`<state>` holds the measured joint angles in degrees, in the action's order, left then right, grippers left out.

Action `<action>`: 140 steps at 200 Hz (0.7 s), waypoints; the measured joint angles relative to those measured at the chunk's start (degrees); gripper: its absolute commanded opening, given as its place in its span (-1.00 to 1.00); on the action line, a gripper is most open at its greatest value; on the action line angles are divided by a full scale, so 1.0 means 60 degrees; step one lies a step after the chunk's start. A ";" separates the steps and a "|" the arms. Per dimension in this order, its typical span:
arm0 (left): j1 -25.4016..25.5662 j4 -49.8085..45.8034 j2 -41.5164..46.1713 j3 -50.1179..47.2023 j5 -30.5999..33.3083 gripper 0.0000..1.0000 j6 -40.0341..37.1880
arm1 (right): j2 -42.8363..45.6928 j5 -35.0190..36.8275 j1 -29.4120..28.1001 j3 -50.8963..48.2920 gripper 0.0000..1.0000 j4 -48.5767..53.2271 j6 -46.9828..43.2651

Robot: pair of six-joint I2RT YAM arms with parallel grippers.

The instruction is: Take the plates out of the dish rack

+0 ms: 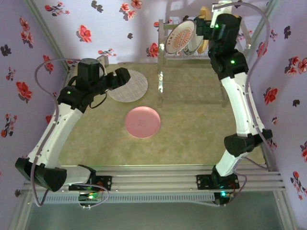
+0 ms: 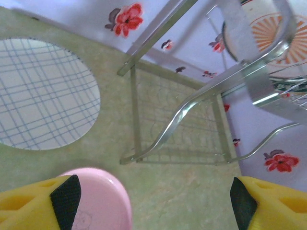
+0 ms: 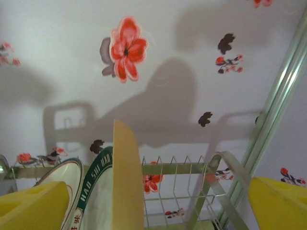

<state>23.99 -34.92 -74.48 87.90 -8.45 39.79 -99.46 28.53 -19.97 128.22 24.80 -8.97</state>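
Left gripper (image 2: 153, 196) hangs released over the desk (image 1: 192, 124), beside the checked plate (image 1: 135, 88). The pink plate (image 1: 142, 122) lies flat nearby. More plates (image 1: 181, 37) stand upright in the rack (image 1: 192, 56), far right. Right gripper (image 3: 156, 191), spread wide, straddles the yellow plate (image 3: 127, 177), its fingers clear of it.

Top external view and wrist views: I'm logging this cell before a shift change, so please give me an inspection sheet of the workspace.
Surface: green-beige tabletop, no spills seen.
Job's things: dish rack at the far right holds the orange-patterned plate, teal-rimmed plate and yellow plate upright; checked plate and pink plate lie flat on the tabletop.
Clutter: nothing seen.
Grippers: left gripper open, above the tabletop near the pink plate; right gripper open, fingers either side of the yellow plate's top edge.
Cables: grey cables loop beside both arms.
Surroundings: floral-print walls.
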 measured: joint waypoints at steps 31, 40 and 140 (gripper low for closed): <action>-0.0029 0.0390 0.0047 0.0076 -0.0251 0.68 0.0102 | -0.0688 0.0211 0.0000 0.0135 0.87 -0.0270 -0.0495; -0.0044 0.0594 0.0087 0.0076 -0.0353 0.68 0.0149 | -0.0860 0.0244 0.0004 0.0226 0.84 -0.0335 -0.0663; -0.0047 0.2466 0.0801 0.0080 -0.0707 0.71 0.0601 | -0.2375 0.1060 0.0004 0.1486 0.34 -0.1071 -0.1861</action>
<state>23.70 -20.12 -69.67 88.38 -12.69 43.40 -113.71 34.89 -19.94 137.14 18.37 -20.14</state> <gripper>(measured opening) 0.853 0.710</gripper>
